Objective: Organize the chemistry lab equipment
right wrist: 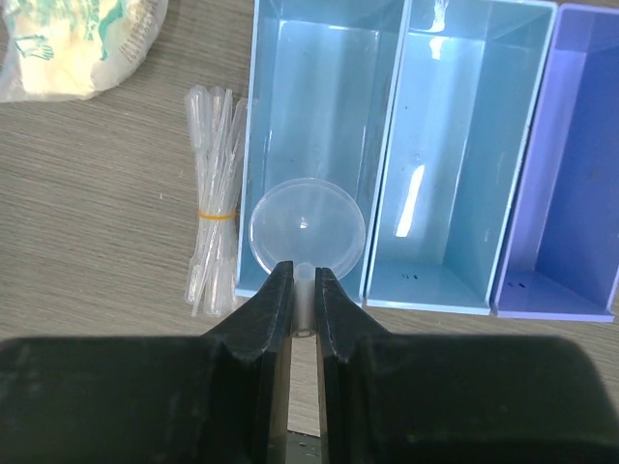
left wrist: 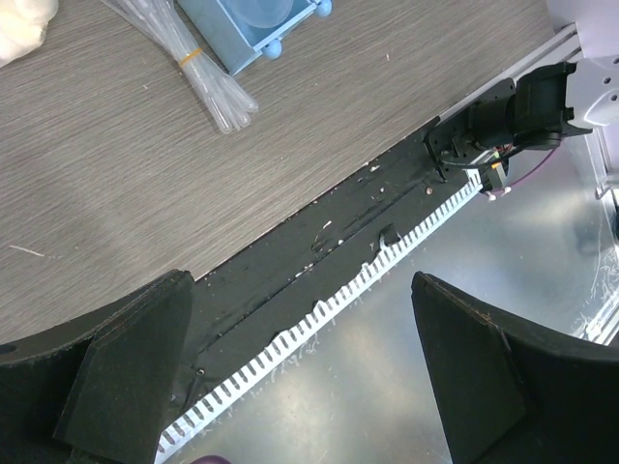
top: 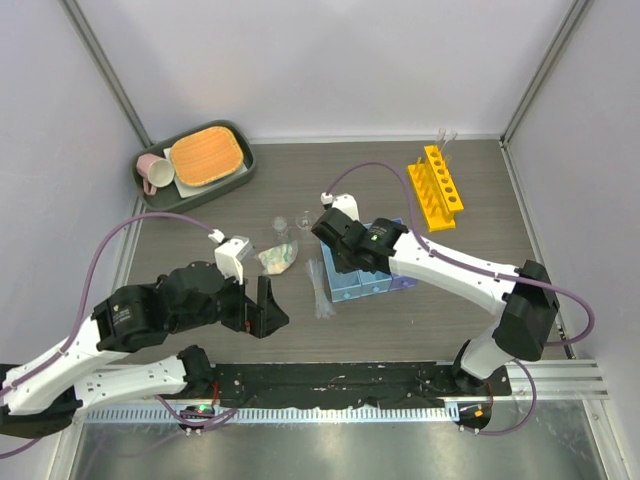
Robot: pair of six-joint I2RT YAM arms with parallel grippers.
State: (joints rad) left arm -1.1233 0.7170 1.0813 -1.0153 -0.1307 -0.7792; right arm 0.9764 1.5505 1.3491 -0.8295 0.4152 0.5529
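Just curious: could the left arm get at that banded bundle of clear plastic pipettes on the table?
Probably yes: the left hand is open and empty, and the bundle of clear plastic pipettes lies uncovered nearby, nothing between them.

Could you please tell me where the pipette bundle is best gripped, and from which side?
Grip the pipette bundle at its yellow band, coming straight down, the open left claw closing across it. It lies flat on the table beside the blue tray, and the band pinches the loose tubes tightest there.

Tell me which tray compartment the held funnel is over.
The light-blue end compartment next to the pipette bundle; the right gripper holds the clear funnel over it, unlike the other two.
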